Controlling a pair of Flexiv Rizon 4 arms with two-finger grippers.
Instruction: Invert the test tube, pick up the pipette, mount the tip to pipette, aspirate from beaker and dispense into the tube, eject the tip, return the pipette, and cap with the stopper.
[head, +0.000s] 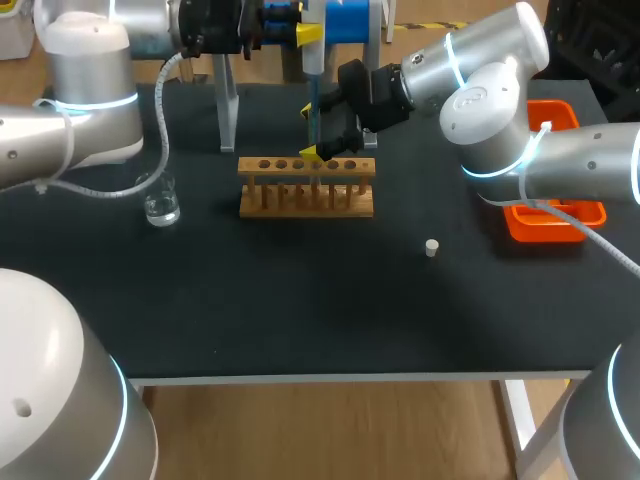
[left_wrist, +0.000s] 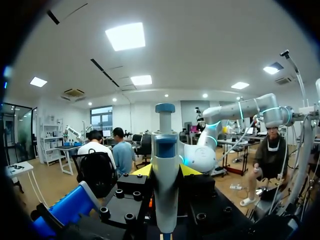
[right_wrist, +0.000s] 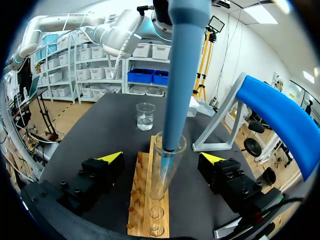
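A blue-and-white pipette stands upright, and my left gripper is shut on its body. In the head view the left gripper holds the pipette above the wooden rack. The pipette's clear tip reaches down into the mouth of an upright glass test tube standing in the rack. My right gripper is open, one finger on each side of the tube and both clear of it. It hovers at the rack's back edge. A beaker with water stands left of the rack. The white stopper lies on the table to the right.
The blue pipette stand with its white frame stands behind the rack. An orange tray lies at the right edge under my right arm. The beaker sits beyond the rack's far end in the right wrist view.
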